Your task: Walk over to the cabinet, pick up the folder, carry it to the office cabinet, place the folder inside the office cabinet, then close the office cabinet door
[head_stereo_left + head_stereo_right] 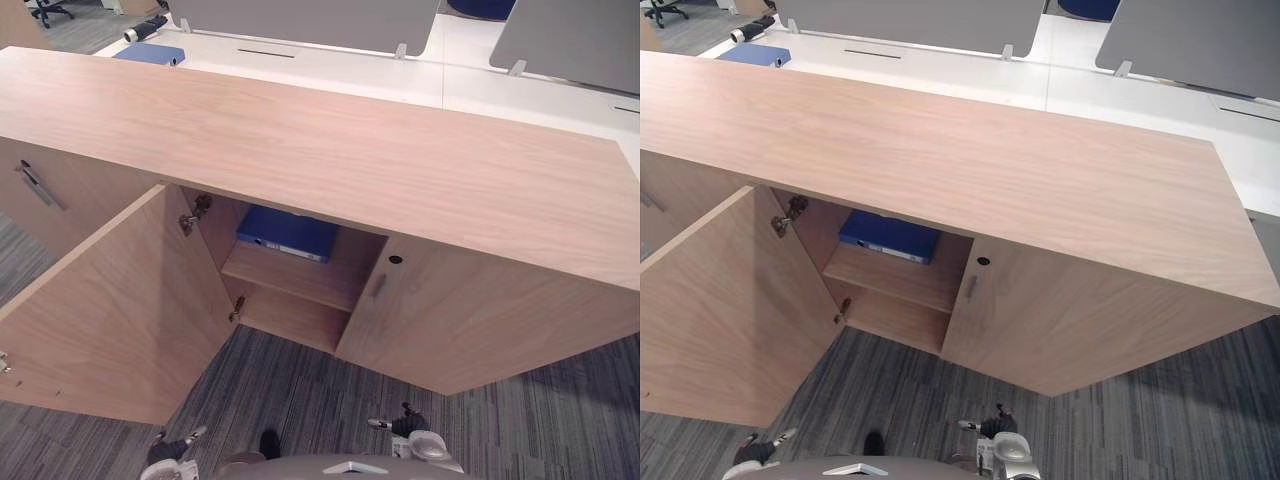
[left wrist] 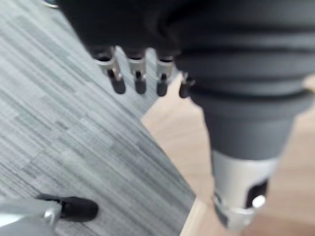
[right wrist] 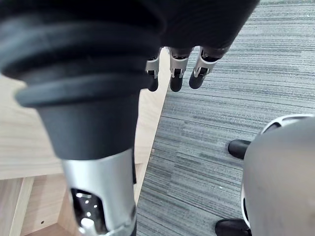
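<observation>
A blue folder [image 1: 288, 233] lies flat on the upper shelf inside the wooden office cabinet [image 1: 330, 150]. The cabinet's left door [image 1: 110, 300] stands swung wide open toward me; its right door [image 1: 480, 310] is closed. My left hand [image 1: 172, 452] hangs low at the bottom edge, near the open door's lower corner. My right hand [image 1: 405, 428] hangs low in front of the closed door. In the wrist views the left hand's fingers [image 2: 139, 81] and the right hand's fingers [image 3: 175, 78] dangle relaxed over the carpet with nothing in them.
A second blue folder [image 1: 150, 53] and a black cylinder [image 1: 145, 29] lie on the white desk [image 1: 330, 65] behind the cabinet, under grey partitions. Another cabinet door with a metal handle [image 1: 40, 185] is at the left. Grey striped carpet [image 1: 300, 400] runs in front.
</observation>
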Motion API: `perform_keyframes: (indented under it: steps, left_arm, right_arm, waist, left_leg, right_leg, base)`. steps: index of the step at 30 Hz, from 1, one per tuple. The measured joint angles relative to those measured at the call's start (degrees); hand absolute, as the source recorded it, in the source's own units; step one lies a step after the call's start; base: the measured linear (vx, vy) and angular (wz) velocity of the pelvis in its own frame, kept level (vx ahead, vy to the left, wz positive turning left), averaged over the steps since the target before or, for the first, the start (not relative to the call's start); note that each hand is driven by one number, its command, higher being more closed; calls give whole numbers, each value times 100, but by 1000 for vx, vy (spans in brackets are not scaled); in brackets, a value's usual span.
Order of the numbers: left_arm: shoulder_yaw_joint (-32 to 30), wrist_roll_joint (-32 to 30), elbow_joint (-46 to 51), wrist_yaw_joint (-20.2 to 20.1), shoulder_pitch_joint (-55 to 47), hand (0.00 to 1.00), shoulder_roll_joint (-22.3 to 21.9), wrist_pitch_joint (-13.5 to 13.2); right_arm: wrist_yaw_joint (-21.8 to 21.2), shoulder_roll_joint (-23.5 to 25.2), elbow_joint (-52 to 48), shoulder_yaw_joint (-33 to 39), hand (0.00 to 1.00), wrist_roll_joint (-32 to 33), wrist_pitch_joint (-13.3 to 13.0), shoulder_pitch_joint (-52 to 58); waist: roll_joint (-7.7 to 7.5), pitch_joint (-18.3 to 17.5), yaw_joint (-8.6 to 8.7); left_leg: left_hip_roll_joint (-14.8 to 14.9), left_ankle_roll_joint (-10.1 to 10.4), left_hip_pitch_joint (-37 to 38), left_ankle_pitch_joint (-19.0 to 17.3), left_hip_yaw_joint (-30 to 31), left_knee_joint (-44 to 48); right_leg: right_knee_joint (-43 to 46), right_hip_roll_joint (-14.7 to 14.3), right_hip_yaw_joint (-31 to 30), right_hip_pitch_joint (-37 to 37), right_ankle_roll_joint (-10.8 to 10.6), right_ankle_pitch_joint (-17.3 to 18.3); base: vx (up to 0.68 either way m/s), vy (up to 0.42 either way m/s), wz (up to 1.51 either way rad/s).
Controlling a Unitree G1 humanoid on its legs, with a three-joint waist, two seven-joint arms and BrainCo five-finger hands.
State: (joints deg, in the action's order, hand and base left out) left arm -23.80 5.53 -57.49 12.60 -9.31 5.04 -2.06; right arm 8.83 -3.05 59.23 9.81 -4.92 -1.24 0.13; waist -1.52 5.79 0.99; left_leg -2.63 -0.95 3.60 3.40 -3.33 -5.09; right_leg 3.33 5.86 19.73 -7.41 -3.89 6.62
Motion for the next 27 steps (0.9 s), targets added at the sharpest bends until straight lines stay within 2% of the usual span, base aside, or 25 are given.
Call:
perform_keyframes:
  steps: [4,6,9,13,19,23,27]
  left_arm:
    - [-911,719,23,106,-19,0,144,-15]
    - [-1158,907,24,119,-8,0,307,-29]
    - [-1629,1018,28,127,74,0,719,-39]
    - [-1940,1012,50,117,126,0,1262,-41]
    - [-1973,1001,257,-28,468,0,2104,-82]
    - [-1563,985,645,-144,519,0,2550,-238]
    - [-1091,804,745,-305,584,0,2610,-330]
  right_arm:
    - [-2,-90,-1,14,0,0,25,-13]
    - [-2,-123,0,16,0,0,25,-22]
    - [-6,-201,0,-1,0,0,25,-46]
    - [-5,-278,-1,-4,0,1,24,-59]
    - [-9,-405,-4,-59,0,7,18,-64]
    - [-12,-445,-35,-81,0,12,14,-55]
    - [-32,-457,-94,-268,0,12,-6,-77]
  waist:
    - [13,33,-59]
    - [20,44,-64]
    - [10,64,-128]
    - [-14,77,-212]
    - [-70,84,-291]
    - [-120,120,-401]
    - [-120,122,-402]
  left_leg:
    - [20,3,43,-1,37,0]
    - [15,5,40,-2,63,0]
    - [5,16,6,-27,165,0]
    - [-25,20,-6,-77,182,0]
    - [-69,20,-45,-111,345,1]
    - [-68,29,3,-121,345,2]
    - [-55,30,41,-123,333,1]
  right_leg:
    - [-47,-15,41,-87,61,30]
    - [-85,-15,115,-151,61,30]
    - [-132,-15,159,-202,60,34]
    - [-172,-22,180,-222,55,36]
    - [-198,-17,103,-272,77,48]
    - [-189,-21,-5,-275,78,47]
    - [-105,-18,-71,-267,79,46]
  base:
    - [-22,-26,5]
    - [10,-22,16]
    - [2,-24,9]
    - [26,-11,3]
    - [48,-8,20]
    - [29,-8,3]
    - [-8,-4,-1]
